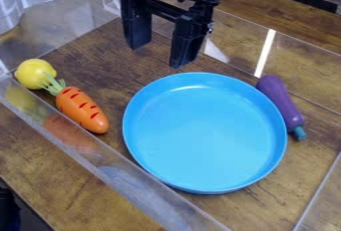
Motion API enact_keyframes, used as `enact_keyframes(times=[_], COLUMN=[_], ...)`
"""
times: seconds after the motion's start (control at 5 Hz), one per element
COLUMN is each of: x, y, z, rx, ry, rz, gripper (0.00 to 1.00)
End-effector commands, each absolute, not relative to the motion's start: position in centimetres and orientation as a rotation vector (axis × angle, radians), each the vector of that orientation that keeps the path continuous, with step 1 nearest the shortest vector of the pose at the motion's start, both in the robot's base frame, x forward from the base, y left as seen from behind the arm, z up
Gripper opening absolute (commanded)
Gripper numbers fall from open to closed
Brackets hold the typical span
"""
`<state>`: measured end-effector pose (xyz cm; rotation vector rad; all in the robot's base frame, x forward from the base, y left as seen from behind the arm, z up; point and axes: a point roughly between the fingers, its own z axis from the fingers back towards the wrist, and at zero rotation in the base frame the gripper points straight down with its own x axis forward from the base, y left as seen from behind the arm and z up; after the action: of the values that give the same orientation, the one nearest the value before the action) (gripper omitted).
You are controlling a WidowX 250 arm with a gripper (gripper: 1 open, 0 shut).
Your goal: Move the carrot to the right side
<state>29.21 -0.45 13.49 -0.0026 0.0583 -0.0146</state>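
The carrot (83, 109) lies on the wooden table at the left, orange with dark grooves, its pale green stub pointing up-left toward a yellow lemon (36, 73). My gripper (164, 39) hangs at the top centre, above the table and behind the blue plate. Its two black fingers (138, 26) stand well apart with nothing between them, so it is open. It is far from the carrot, up and to the right of it.
A large blue plate (261, 171) fills the middle of the table. A purple eggplant (282, 105) lies just off the plate's right rim. A clear plastic wall (80, 165) runs along the front left edge.
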Motion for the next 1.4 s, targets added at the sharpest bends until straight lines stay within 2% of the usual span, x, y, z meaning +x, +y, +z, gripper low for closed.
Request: enact_keyframes(times=[0.0, 1.2], x=[29.1, 28.7], y=[-0.4, 0.3], z=[13.0, 10.0], rx=[-0.009, -0.040], ry=[0.072, 0.143], rz=[0.007, 0.147], gripper=[1.00, 1.00])
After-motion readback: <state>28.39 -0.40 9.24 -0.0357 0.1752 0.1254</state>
